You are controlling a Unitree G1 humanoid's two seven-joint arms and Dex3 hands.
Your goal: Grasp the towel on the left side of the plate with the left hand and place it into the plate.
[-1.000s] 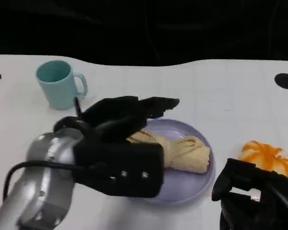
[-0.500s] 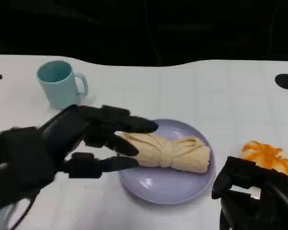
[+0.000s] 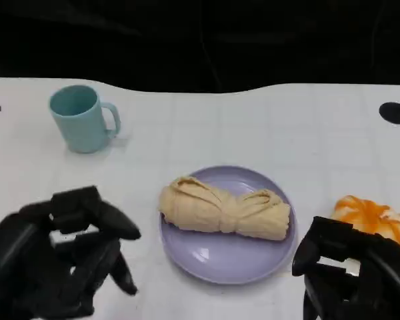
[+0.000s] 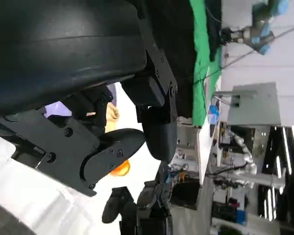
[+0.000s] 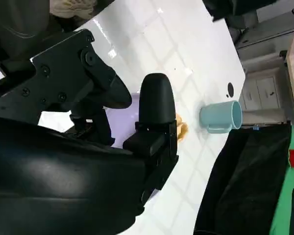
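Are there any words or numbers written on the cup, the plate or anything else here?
None that can be read.
The teal mug: plain, no print.
The purple plate and the towel on it: no writing.
The orange thing beside the plate: no label visible.
The white table: two black dots, no text.
The room behind, in the left wrist view: any signs there are too small and blurred to read.

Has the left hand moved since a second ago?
Yes. The left hand has pulled back from over the plate toward the table's near edge, leaving the towel lying in the plate.
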